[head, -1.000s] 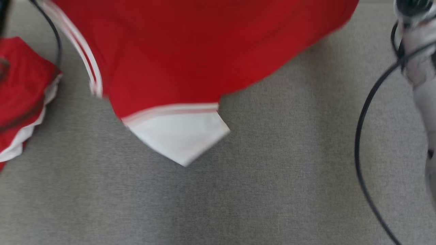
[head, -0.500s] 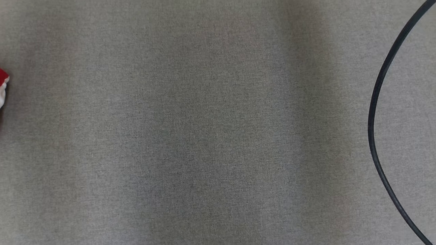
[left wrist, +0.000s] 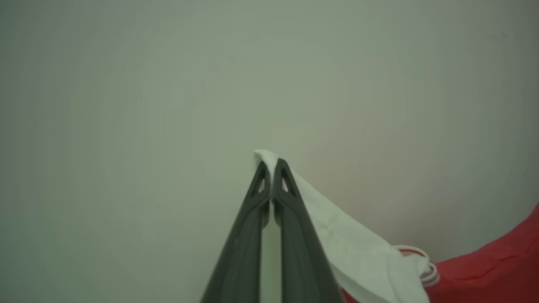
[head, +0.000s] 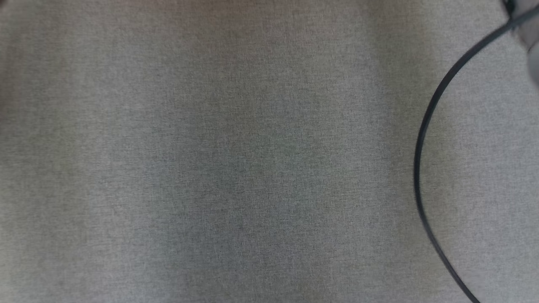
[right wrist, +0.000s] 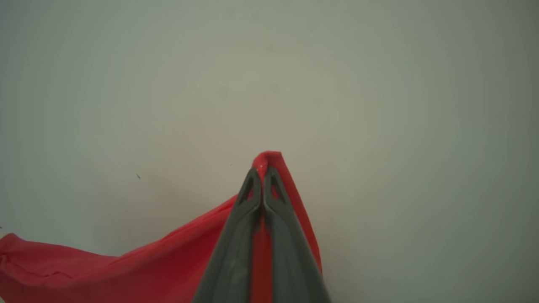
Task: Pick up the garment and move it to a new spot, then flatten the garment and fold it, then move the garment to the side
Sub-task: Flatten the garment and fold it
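The left fingers (left wrist: 246,235) are pressed together on a white corner of the red garment (left wrist: 362,256), which trails to that view's lower right. The right fingers (right wrist: 233,244) pinch a red fold of it tight, and the cloth sags to the lower left. In the head view a black cable (head: 416,168) curves over the grey worktop (head: 210,168).

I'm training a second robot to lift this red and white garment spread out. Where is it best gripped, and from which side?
Probably at two edge points: the white band, where the left claw pinches it, and the red edge, where the right claw does. Come in edge-on: thin cloth fits shut fingers, and the garment drapes between.
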`<state>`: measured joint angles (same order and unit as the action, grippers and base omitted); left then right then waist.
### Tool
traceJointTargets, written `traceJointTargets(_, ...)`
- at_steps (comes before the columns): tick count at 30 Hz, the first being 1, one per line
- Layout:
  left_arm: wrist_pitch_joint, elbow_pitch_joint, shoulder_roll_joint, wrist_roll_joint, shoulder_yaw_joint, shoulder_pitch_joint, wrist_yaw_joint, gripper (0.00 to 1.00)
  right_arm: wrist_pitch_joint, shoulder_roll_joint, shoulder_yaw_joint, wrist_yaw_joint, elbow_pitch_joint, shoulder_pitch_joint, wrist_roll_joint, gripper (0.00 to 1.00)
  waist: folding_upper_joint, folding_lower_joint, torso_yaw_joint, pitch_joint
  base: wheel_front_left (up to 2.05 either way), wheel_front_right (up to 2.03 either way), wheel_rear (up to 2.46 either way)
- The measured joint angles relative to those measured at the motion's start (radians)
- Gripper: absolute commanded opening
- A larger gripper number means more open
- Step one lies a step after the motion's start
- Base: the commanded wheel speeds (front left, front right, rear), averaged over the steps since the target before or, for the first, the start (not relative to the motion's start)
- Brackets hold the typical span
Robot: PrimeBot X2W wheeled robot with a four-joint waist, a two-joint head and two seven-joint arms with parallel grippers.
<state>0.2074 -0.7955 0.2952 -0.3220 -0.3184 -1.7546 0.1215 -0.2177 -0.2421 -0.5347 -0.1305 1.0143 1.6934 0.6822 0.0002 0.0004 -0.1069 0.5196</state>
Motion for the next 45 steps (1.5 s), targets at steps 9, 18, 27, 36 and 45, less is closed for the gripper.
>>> traceJointTargets(9, 0.035, 0.302, 0.021, -0.11, 0.084, 0.425, -0.051, 0.0, -0.038, -0.134, -0.156, 0.0, -0.302, -0.373, 0.169, 0.0, -0.0001, -0.0003, 0.004, -0.081, 0.0, 0.0, 0.0)
traceJointTargets(18, -0.048, 0.747, 0.04, -0.173, 0.117, 0.945, -0.182, 0.0, -0.044, -0.217, -0.117, 0.0, -0.553, -0.755, 0.238, 0.0, -0.0003, -0.0006, 0.01, -0.181, 0.0, 0.0, 0.0)
traceJointTargets(27, -0.021, 1.0, 0.007, -0.24, 0.166, 1.446, -0.29, 0.0, -0.044, -0.243, -0.023, 0.0, -0.741, -1.176, 0.16, 0.0, -0.0004, -0.0007, 0.017, -0.268, 0.0, 0.0, 0.0)
traceJointTargets(36, 0.041, 1.01, -0.09, -0.27, 0.167, 1.78, -0.317, 0.0, -0.03, -0.255, 0.054, 0.0, -0.813, -1.446, 0.123, 0.0, -0.0004, -0.0007, 0.019, -0.349, 0.0, 0.0, 0.0)
traceJointTargets(45, 0.05, 0.937, -0.153, -0.265, 0.148, 1.944, -0.288, 0.0, 0.05, -0.247, 0.157, -0.001, -0.846, -1.658, 0.09, 0.0, -0.0004, -0.0006, 0.05, -0.417, 0.0, 0.0, 0.0)
